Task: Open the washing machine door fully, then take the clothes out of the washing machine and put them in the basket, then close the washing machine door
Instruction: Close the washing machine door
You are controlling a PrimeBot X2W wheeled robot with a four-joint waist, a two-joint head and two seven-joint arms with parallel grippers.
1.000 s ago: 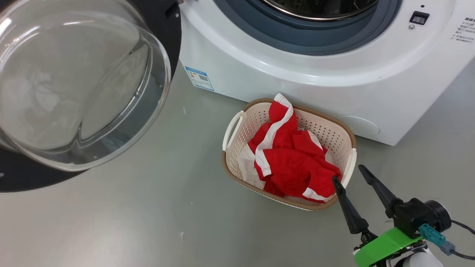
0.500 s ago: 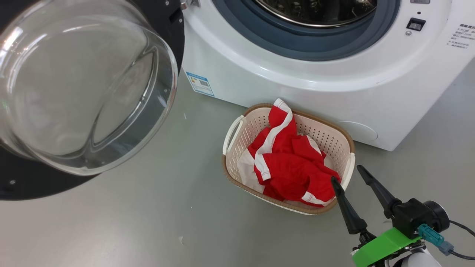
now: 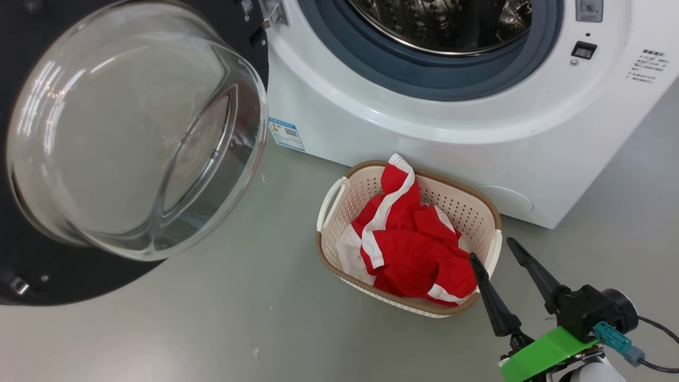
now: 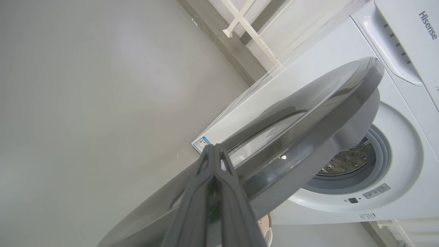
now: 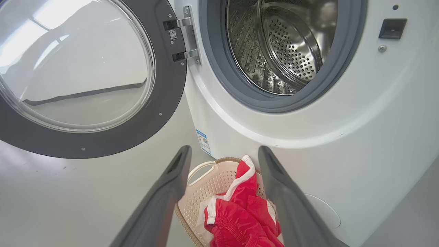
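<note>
Shifted lower across the head view than a second ago: washing machine and basket (image 3: 347,199) together, so a lift of the camera, not a move of those things; the washing machine door also swinging a little toward closed; more of the steel drum (image 3: 440,21) on show. Much the same spot for the right pincer (image 3: 491,249), spread wide and empty, tips at the basket's end away from the machine. Heaped inside the basket, just in front of the machine, the clothes (image 3: 414,244).

From the left wrist: left pincer (image 4: 213,151) pressed shut on nothing, aimed at the door's outer face, on the side turned from the machine; touching or apart, cannot tell.

From the right wrist: drum bare as far as visible; door swung wide on its hinge (image 5: 187,37).

Judged next: closing. Door out to the machine's hinge side, left arm the nearer, push across the door's broad face toward the machine.

Counted: one machine, one door, one basket, one red heap (garments within not countable), two pincers.
</note>
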